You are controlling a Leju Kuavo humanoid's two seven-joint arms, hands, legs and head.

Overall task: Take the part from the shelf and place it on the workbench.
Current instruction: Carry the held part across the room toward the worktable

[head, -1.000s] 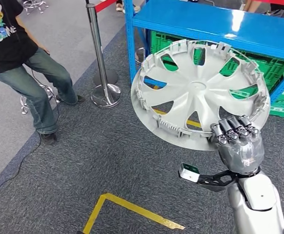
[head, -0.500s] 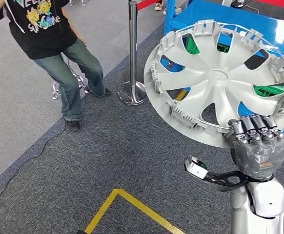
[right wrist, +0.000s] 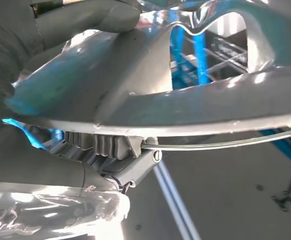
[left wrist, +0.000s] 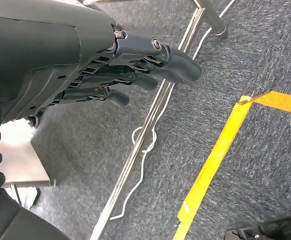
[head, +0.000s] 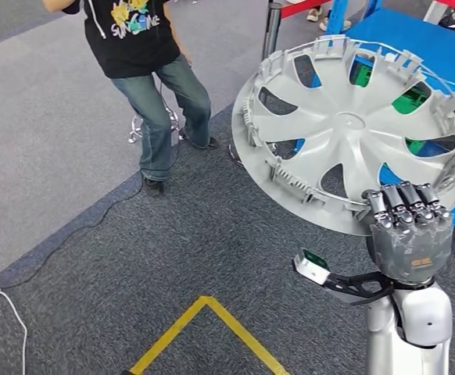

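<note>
A large silver hubcap (head: 346,129) with spoke cut-outs hangs in the air on the right of the head view, inner side up. My right hand (head: 409,226) grips its near rim, fingers curled over the edge. In the right wrist view the hubcap's underside (right wrist: 197,90) spans the frame, and my thumb (right wrist: 91,17) presses on it. My left hand (left wrist: 110,70) hangs over the carpet with its fingers (left wrist: 174,62) stretched out straight and nothing in them.
A blue shelf (head: 413,39) with green crates (head: 413,94) stands behind the hubcap. A person (head: 148,70) in jeans stands at the upper left by a stanchion post (head: 272,27). Yellow floor tape (head: 213,320) and a white cable (head: 12,316) lie on the grey carpet.
The whole picture has shifted: the camera has turned left, so the person, post and shelf slide right. My right hand keeps its hold on the hubcap.
</note>
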